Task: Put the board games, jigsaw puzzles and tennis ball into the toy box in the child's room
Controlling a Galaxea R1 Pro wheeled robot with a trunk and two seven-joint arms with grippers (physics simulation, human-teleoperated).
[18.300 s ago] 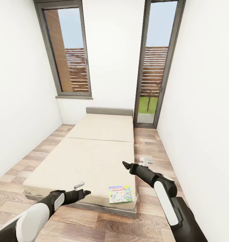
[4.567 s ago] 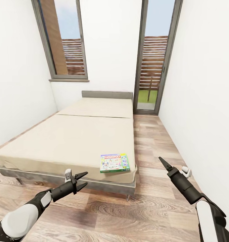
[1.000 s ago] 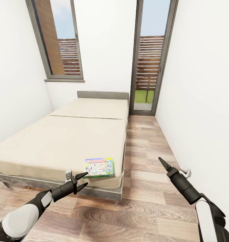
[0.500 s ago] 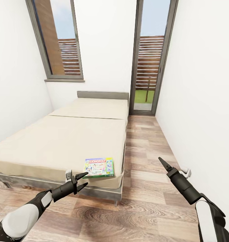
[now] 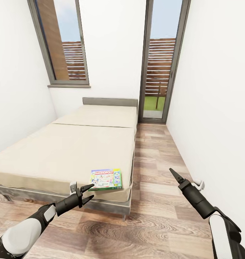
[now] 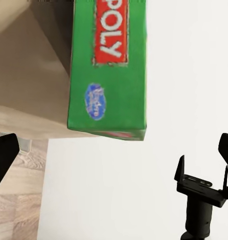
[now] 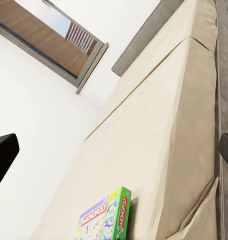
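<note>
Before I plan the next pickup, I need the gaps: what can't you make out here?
- Monopoly box: the left wrist view's edge cuts off its far end.
- Box artwork: too small in the head view.
- Right gripper: fingers overlap in the head view, so the opening is unclear.
- Bed: its left side runs out of the head view.

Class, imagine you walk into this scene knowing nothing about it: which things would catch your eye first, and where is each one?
The colourful Monopoly box stands out, lying flat at the near corner of the beige bed. Just in front of it hangs the left gripper, open, while the right gripper points out over the wood floor beside the bed. Behind, two tall grey-framed windows fill the far wall.
</note>
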